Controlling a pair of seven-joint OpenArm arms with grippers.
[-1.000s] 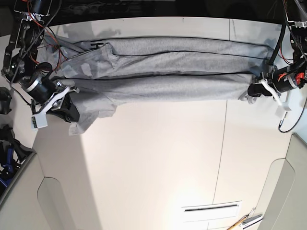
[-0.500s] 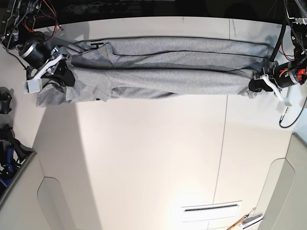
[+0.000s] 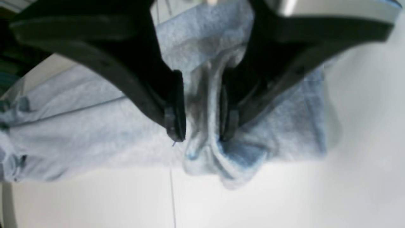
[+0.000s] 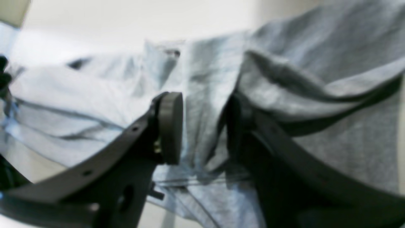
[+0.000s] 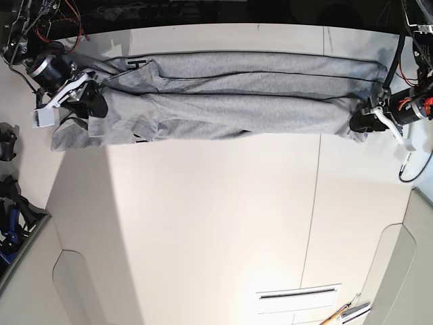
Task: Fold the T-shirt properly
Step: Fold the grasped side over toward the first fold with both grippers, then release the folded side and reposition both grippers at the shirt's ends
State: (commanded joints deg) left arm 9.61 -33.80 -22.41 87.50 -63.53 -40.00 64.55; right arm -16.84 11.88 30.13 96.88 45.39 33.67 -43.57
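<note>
The heather-grey T-shirt [image 5: 237,101] lies stretched across the far part of the white table [image 5: 216,217], folded lengthwise into a long band. A bit of black lettering [image 5: 136,64] shows near its left end. My right gripper [image 5: 90,105] is at the shirt's left end, and in the right wrist view it [image 4: 202,126] is open around a fold of the T-shirt [image 4: 332,152]. My left gripper [image 5: 360,122] is at the shirt's right end. In the left wrist view it [image 3: 201,136] is open around a bunched ridge of the T-shirt [image 3: 79,136] low over the table.
A seam [image 5: 316,203] runs down the table. A slotted plate [image 5: 298,294] and a pencil-like tool [image 5: 345,313] lie at the near right. Dark gear [image 5: 7,145] sits off the table's left edge. Cables hang by both arms.
My right gripper carried the shirt's left end from the near side toward the far edge and laid it over the band. My left gripper shifted slightly toward the far edge with its end.
</note>
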